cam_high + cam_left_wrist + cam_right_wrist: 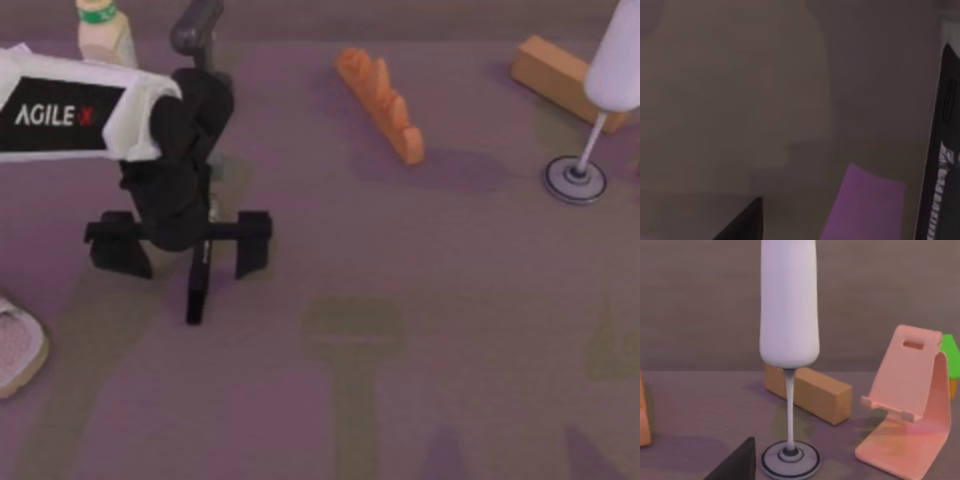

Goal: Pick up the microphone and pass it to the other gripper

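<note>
Between our left gripper's wide-spread fingers lies the microphone, its black handle jutting past the fingertips; nothing is clamped. Our right arm is out of the top view.

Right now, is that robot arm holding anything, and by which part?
No, nothing is held: the left gripper straddles the slim black microphone near its upper handle, fingers spread wide on either side.

Black microphone on mauve-purple desk; black left claw under white arm lettered AGILEX; orange toothed block; tan brick; white glass; salmon-pink stand.
</note>
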